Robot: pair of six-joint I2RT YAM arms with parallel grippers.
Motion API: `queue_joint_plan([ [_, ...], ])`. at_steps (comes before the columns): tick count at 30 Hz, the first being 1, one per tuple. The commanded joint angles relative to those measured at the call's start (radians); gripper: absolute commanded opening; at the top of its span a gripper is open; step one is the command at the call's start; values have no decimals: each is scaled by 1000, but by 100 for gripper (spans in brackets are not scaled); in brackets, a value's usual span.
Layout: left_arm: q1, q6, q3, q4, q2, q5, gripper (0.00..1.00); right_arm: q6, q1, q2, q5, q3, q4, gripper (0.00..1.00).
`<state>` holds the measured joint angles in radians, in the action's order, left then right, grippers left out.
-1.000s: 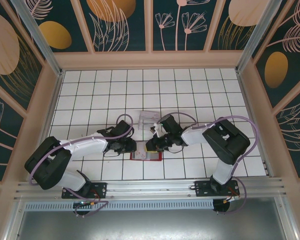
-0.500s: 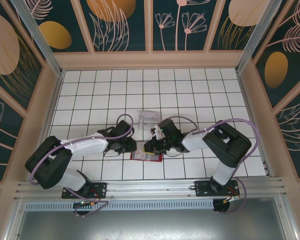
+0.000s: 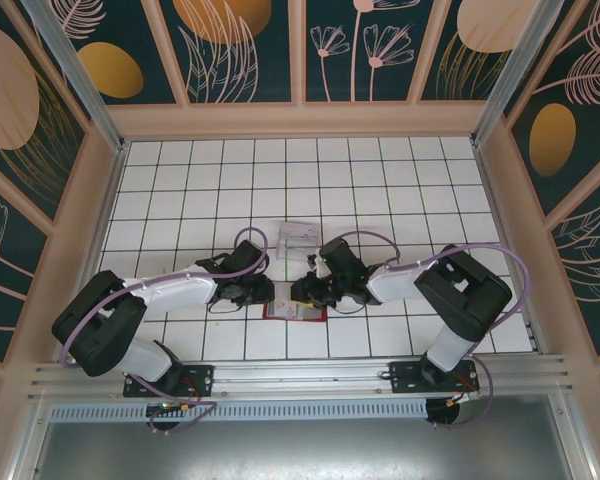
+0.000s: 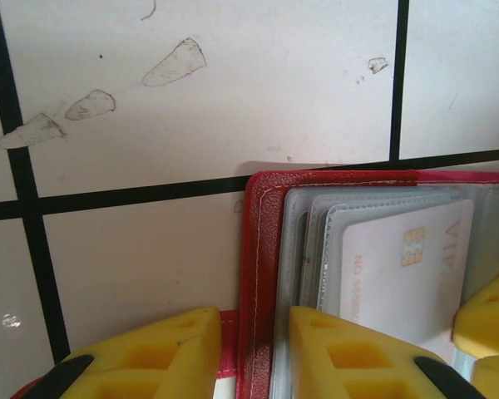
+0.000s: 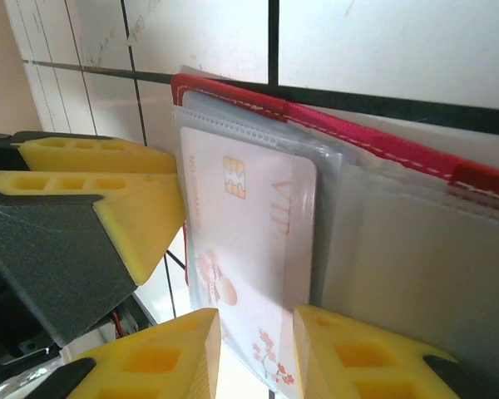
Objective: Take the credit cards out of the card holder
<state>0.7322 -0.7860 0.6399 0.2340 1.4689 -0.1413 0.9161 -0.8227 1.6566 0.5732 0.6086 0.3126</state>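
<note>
As card holder (image 5: 382, 145) gapes, right hand (image 5: 256, 322) overhangs card (image 5: 249, 216)

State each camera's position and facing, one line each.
Top external: above and behind the bases, looking down on the tiled table; left arm, right arm meet at the card holder.
Left wrist: on the left arm, close over the holder's red corner; own yellow jaws at bottom.
Right wrist: on the right arm, close over the VIP card; own jaws at bottom, the other arm's at left.
Shared: both wrist views show that card.
</note>
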Motion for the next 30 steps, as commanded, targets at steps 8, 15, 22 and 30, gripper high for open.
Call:
queue_joint_plan([
  [8,6,21,-31,31,50,-12,29,9,-3,-35,-58,-4,-64,31],
  [15,7,20,-29,25,52,-21,29,11,-3,9,-34,2,-27,27],
  [22,7,18,-29,25,53,-26,29,19,-2,37,-9,2,12,22],
  [30,6,19,-24,35,43,-18,29,21,-3,29,-15,-7,17,10],
])
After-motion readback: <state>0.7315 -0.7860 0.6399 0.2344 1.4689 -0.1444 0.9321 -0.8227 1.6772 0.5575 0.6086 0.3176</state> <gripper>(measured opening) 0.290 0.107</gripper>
